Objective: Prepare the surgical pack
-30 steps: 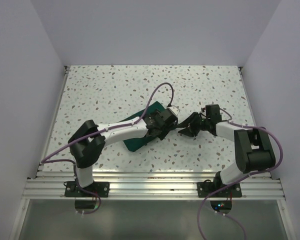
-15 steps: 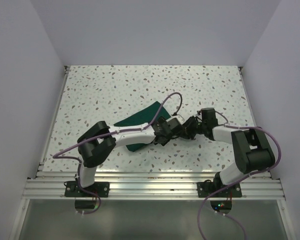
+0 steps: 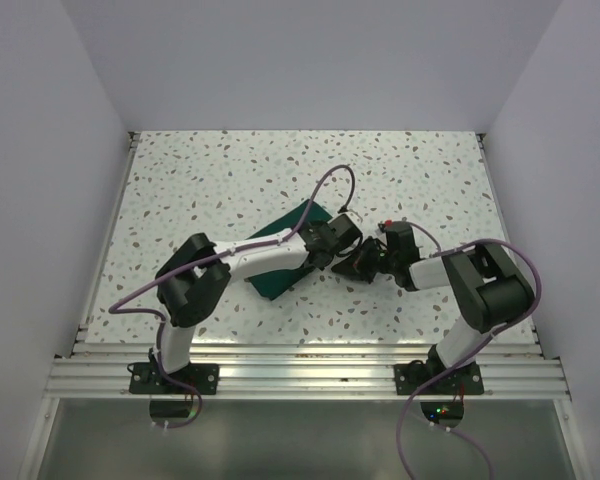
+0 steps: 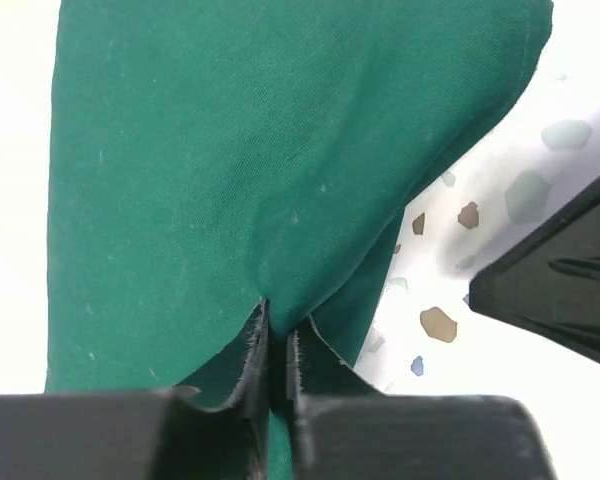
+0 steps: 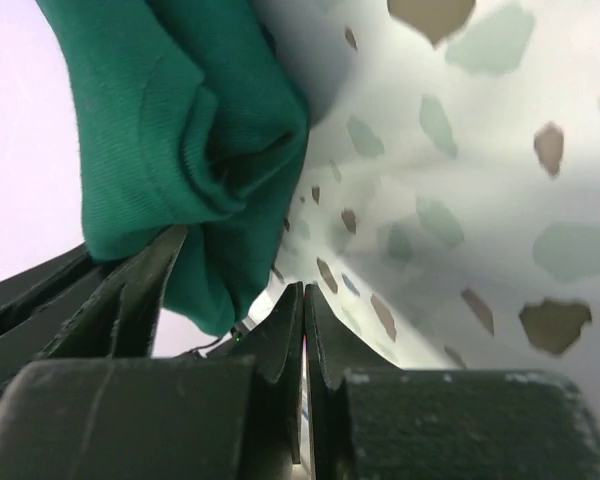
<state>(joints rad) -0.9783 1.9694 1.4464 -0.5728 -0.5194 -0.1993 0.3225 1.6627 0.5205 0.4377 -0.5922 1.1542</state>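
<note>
Left wrist: L fingers [image 4: 235, 365] tight on drape [image 4: 230, 150], prev. open; R fingers [image 5: 280, 345] shut.

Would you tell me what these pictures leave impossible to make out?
Top view: much of the green drape lies hidden under the left arm.
Right wrist view: whether the shut right gripper holds any cloth; its fingers hide that.
Left wrist view: the drape's extent, cut off by the top edge.

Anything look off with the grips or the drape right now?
Right gripper is shut but looks empty: the green drape sits bunched beside its jaws, not between them. Left gripper does pinch a fold of it.
</note>
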